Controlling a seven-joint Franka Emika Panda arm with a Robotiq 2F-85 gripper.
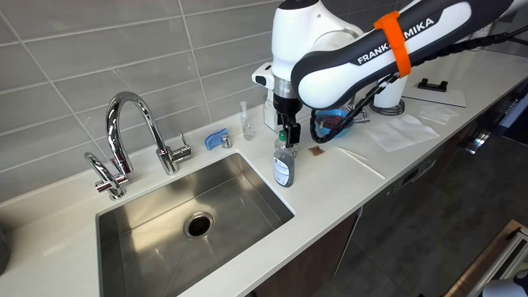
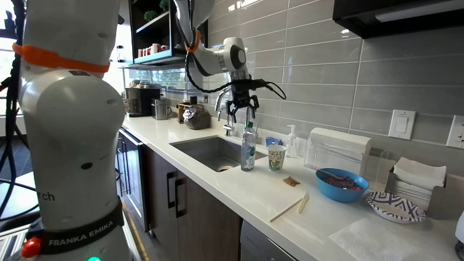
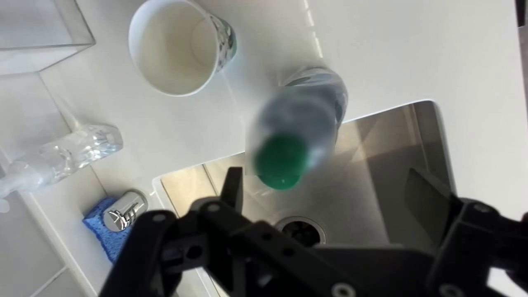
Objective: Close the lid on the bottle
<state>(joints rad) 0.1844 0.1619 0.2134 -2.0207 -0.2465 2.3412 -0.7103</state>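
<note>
While the end effector (image 2: pixel 243 116) hangs near the top of the bottle (image 2: pixel 248 154), its jaws spread wide, the green lid (image 2: pixel 249 124) sits on the neck; whether it is fully closed cannot be told. The bottle stands upright on the table (image 2: pixel 246 192), just beside the sink (image 1: pixel 152 251), between the back edge and the front edge. A patterned cup (image 2: pixel 276 158) stands near it, toward the back edge.

Glossy gray wall tiles (image 1: pixel 123 62) with pale grout rise behind a white countertop (image 2: pixel 253 192); beneath, a brown wood-grain base cabinet (image 2: pixel 206 221) has 2 dark pull handles (image 2: pixel 177 198). Floor tiles (image 1: pixel 437 202) are dark gray. Daylight whitens a window (image 2: pixel 5 59); a black wall cabinet (image 2: pixel 152 38) has open shelves (image 2: pixel 154 57).
</note>
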